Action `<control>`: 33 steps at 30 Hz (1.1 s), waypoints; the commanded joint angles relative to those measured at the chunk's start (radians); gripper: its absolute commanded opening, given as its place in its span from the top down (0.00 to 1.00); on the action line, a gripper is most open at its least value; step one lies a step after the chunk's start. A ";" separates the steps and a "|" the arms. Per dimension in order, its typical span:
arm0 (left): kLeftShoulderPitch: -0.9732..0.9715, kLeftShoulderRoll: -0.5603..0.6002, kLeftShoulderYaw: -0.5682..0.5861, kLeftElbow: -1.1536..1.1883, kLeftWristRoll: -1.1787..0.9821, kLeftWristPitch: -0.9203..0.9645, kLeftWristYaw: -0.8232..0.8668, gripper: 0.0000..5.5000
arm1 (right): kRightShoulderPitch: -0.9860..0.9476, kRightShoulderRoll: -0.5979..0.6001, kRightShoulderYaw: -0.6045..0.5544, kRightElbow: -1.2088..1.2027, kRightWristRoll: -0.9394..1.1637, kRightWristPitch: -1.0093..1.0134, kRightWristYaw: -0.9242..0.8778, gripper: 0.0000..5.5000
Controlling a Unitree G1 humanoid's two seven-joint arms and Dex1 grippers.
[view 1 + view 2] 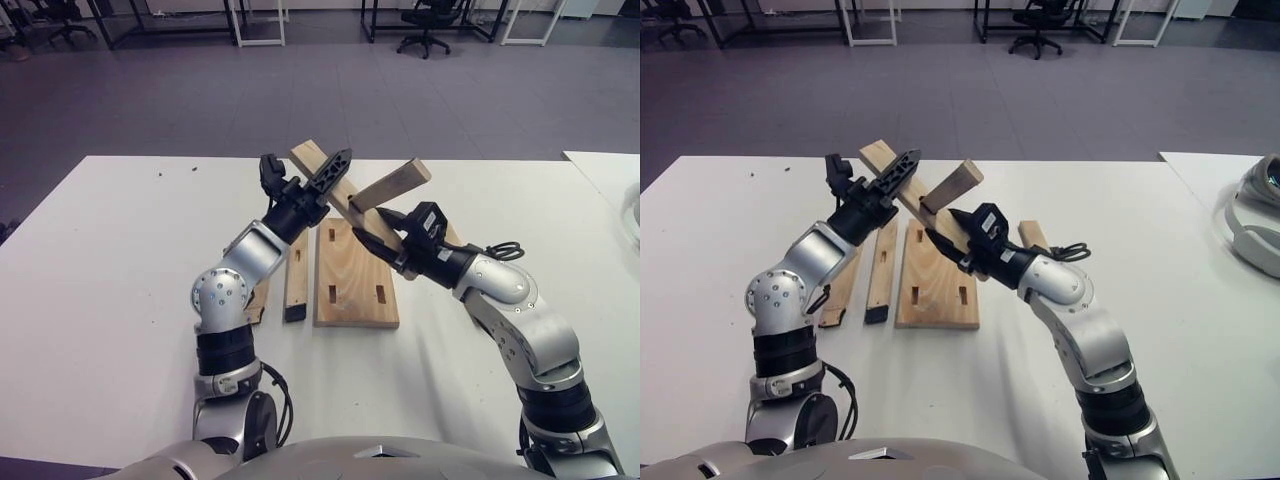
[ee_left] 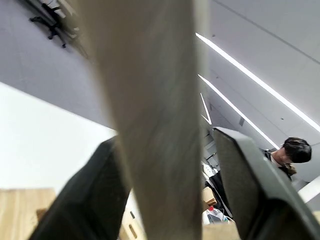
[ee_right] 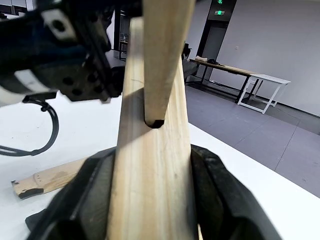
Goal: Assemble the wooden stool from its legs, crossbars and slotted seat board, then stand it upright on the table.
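A long wooden leg [image 1: 312, 155] is held tilted above the table, with a short crossbar [image 1: 395, 183] stuck into its slot and pointing up to the right. My left gripper [image 1: 305, 168] is shut on the leg's upper part, and its fingers [image 2: 85, 200] flank the wood [image 2: 150, 100]. My right gripper [image 1: 372, 228] is shut on the same leg lower down. In the right wrist view the crossbar [image 3: 162, 50] enters the slot of the leg [image 3: 150, 170]. The slotted seat board [image 1: 355, 285] lies flat under both grippers.
A loose leg [image 1: 296, 278] lies left of the seat board, another wooden piece [image 1: 258, 298] under my left forearm, and one more [image 1: 452, 235] behind my right wrist. The white table [image 1: 120, 260] has bare room left and front. A white headset [image 1: 1255, 215] sits on the neighbouring table.
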 commanded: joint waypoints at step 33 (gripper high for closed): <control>0.499 0.149 -0.133 -0.461 0.441 -0.113 0.291 0.82 | 0.200 -0.154 0.201 0.258 -0.313 -0.118 0.081 0.43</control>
